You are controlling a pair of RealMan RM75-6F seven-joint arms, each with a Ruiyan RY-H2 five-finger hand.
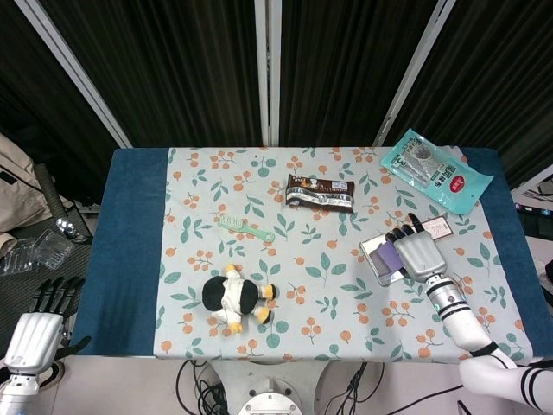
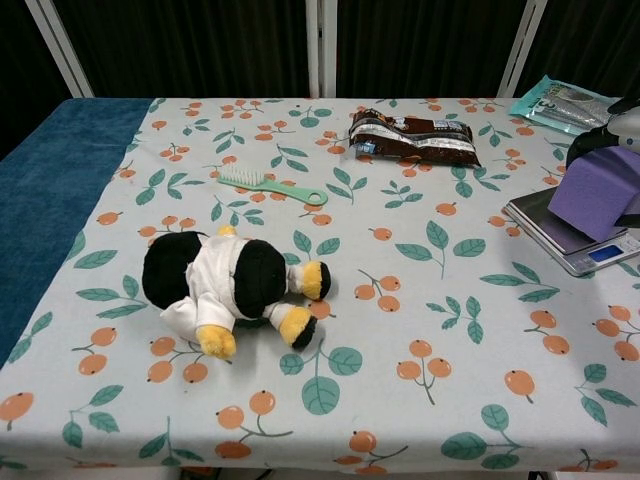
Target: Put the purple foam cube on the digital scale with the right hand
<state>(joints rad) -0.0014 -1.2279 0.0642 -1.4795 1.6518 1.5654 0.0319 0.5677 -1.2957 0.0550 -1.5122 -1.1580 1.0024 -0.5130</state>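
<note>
The purple foam cube [image 2: 596, 193] is held in my right hand [image 1: 420, 252] directly over the digital scale [image 2: 545, 228], at the table's right side. Whether the cube touches the platform cannot be told. From the head view only a sliver of the cube [image 1: 388, 256] shows under the fingers, above the scale [image 1: 377, 250]. In the chest view my right hand [image 2: 612, 131] is cut off by the right edge, dark fingers wrapped over the cube's top. My left hand [image 1: 34, 327] hangs off the table at the lower left, fingers apart, holding nothing.
A panda plush [image 2: 230, 283] lies at the centre front. A green comb [image 2: 272, 187] and a brown snack pack [image 2: 413, 138] lie further back. A teal pouch [image 1: 436, 170] sits at the back right, a small pink box [image 1: 435, 229] just behind the scale.
</note>
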